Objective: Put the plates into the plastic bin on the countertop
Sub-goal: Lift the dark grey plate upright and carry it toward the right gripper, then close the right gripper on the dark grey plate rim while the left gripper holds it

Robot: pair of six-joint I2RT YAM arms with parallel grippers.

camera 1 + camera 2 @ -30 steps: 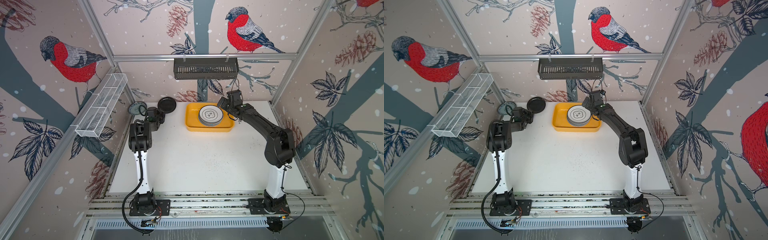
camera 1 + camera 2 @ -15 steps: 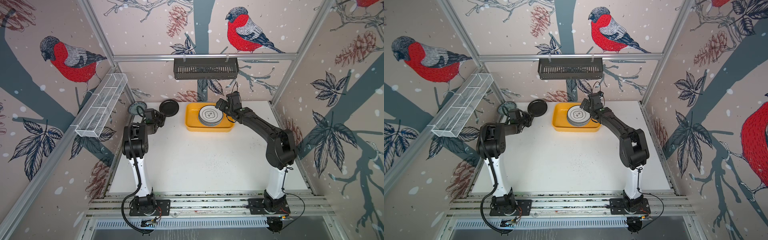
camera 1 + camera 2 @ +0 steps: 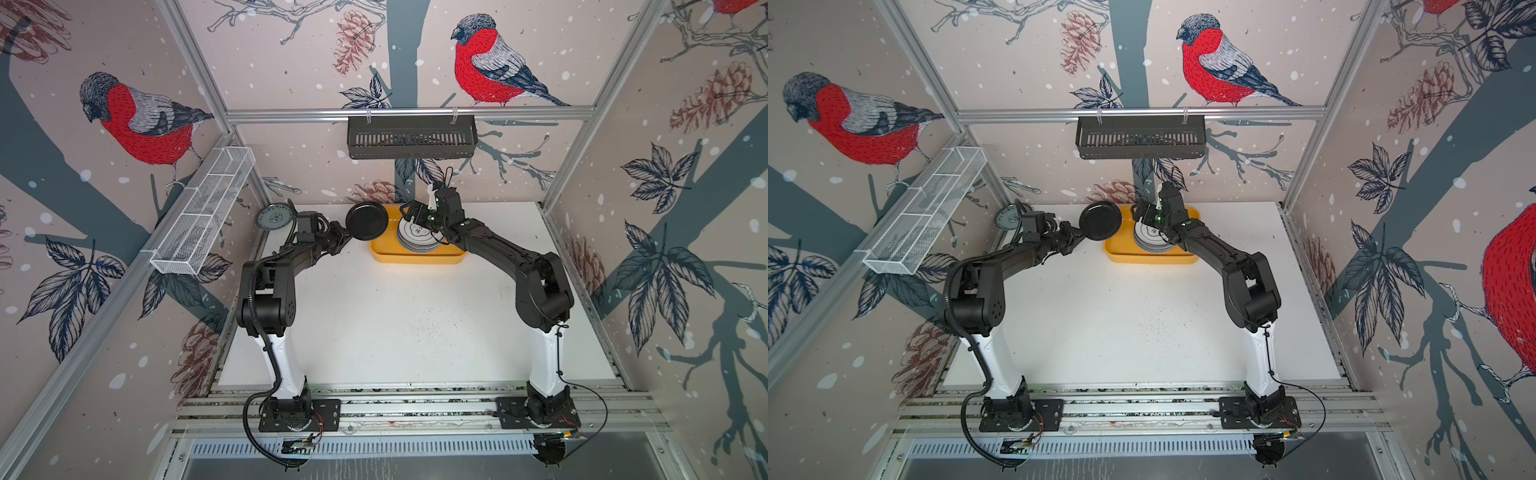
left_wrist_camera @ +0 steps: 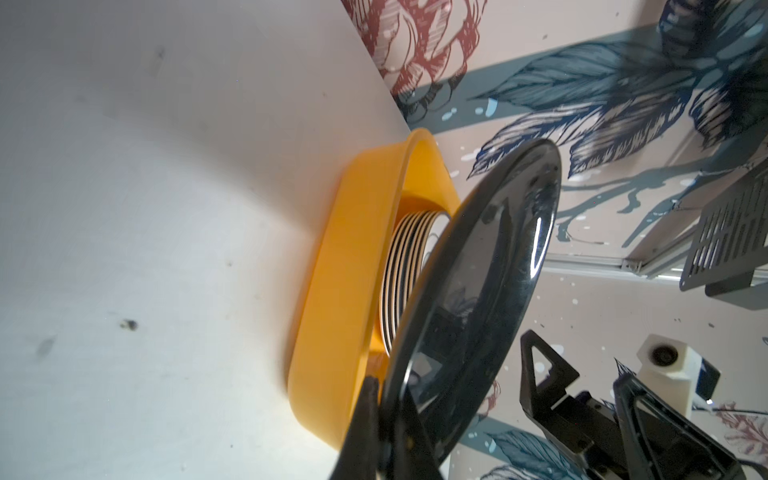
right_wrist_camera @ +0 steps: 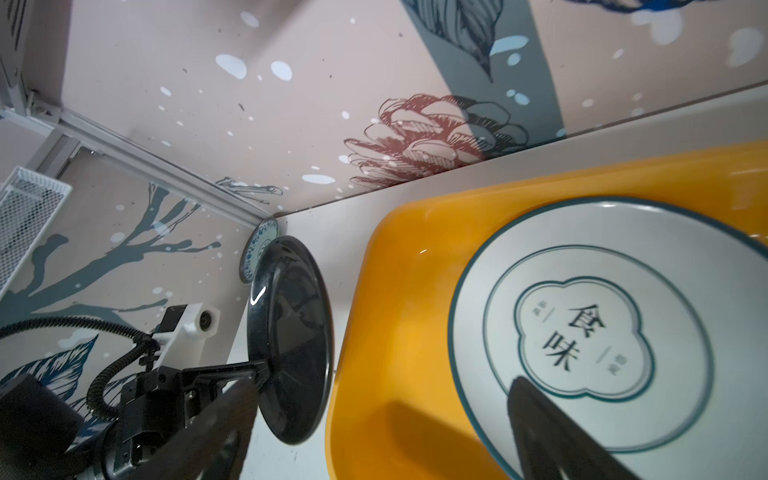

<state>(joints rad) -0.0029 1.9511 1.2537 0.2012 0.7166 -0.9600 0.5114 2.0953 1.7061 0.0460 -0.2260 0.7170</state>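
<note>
Two black arms reach from the near rail across the speckled countertop [image 3: 395,324] toward its far edge. The left gripper [image 3: 348,237] has its jaws pinching the rim of the small black plate [image 3: 367,221], held clear of the surface and tilted close to upright; it hangs just beside the left end of the yellow plastic bin [image 3: 415,259], and in both top views it overlaps that end. The right gripper [image 3: 415,216] hovers over the stack of plates [image 3: 415,243] that sits near the middle of the bin; its jaws are spread wide with nothing between them, and whether a finger touches the stack I cannot tell. In the right wrist view the top plate [image 5: 602,324] is white with a teal rim; a teal four-lobed outline frames two black characters, 食味, and the small characters flanking them are too fine to read. Farther back, the grey-blue plate [image 3: 273,217] stands on edge against the wall in the far left corner, well apart from the bin.

A second ago the black plate was farther left, close to the grey-blue one; it has since travelled right to the bin's end, and the left elbow has swung outward. The right gripper then stood at the stack's right side; it has moved left over it. Stack, bin and grey-blue plate have not shifted.
</note>
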